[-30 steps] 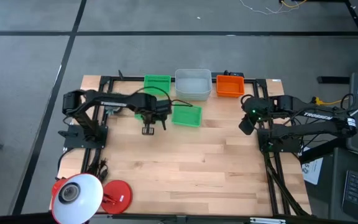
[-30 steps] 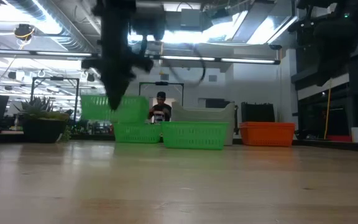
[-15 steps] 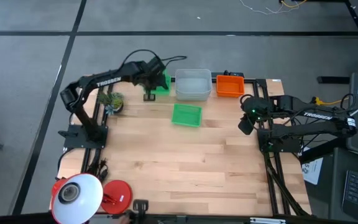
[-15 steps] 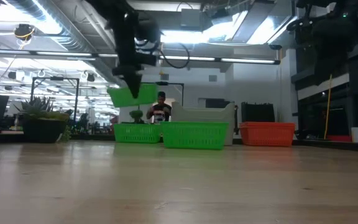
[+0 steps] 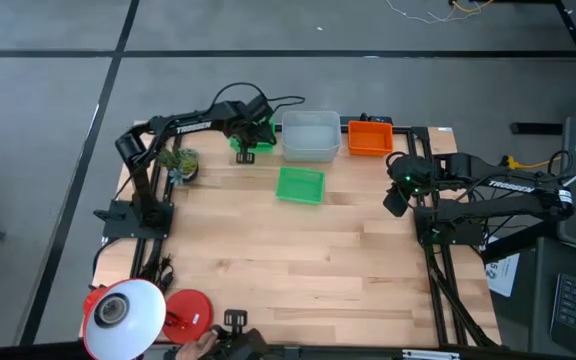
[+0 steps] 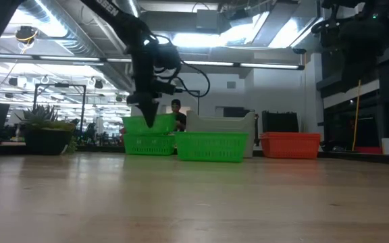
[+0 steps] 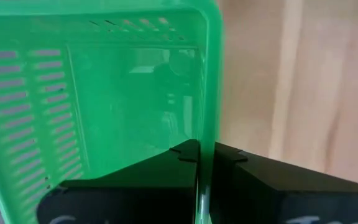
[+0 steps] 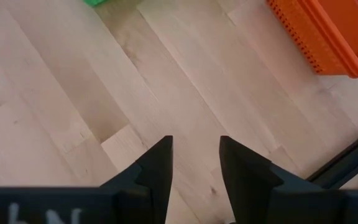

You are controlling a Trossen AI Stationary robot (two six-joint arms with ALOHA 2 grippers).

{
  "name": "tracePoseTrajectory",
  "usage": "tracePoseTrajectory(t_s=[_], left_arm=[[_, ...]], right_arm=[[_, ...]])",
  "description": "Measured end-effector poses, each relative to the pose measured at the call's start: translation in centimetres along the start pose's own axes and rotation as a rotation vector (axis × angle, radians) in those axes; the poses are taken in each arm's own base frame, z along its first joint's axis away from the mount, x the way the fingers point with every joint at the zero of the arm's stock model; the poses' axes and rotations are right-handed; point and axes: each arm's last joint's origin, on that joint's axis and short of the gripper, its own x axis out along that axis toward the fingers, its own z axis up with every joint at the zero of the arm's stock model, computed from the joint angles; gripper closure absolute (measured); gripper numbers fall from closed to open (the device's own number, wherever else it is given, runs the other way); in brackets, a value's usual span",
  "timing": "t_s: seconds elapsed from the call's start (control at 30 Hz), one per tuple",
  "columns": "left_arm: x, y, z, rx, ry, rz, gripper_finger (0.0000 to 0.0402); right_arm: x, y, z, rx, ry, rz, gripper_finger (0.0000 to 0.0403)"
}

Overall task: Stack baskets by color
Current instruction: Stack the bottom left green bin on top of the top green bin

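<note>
A wooden table (image 5: pixel 298 250) is seen from above, with two dark robot arms at its sides. The left gripper (image 5: pixel 245 152) reaches to the far edge of the table, its fingers pinched together on the wall of a bright green basket (image 7: pixel 129 99). It holds that basket over or in another green basket (image 6: pixel 147 143) standing at the far left of a row; the views do not settle whether the two touch. Next in that row stands a larger translucent grey-white basket (image 5: pixel 310 135), then an orange basket (image 5: pixel 370 137) with gridded walls. A second loose green basket (image 5: pixel 300 185) sits nearer the middle of the table, just in front of the grey-white one. The right gripper (image 8: pixel 195 163) hangs over bare wood at the right side, its fingers apart and holding nothing.
</note>
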Motion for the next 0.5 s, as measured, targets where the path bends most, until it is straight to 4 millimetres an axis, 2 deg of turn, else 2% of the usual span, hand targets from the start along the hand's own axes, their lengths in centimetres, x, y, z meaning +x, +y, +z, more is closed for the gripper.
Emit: tracePoseTrajectory(t_s=[0.2, 0.5], left_arm=[[0.14, 0.04, 0.13, 0.01, 0.053, 0.078, 0.0398], [0.04, -0.43, 0.49, 0.02, 0.045, 0.07, 0.0352]], right_arm=[[-0.01, 0.0, 0.0, -0.02, 0.0, 0.001, 0.0272], [-0.01, 0.0, 0.0, -0.023, 0.001, 0.001, 0.0272]])
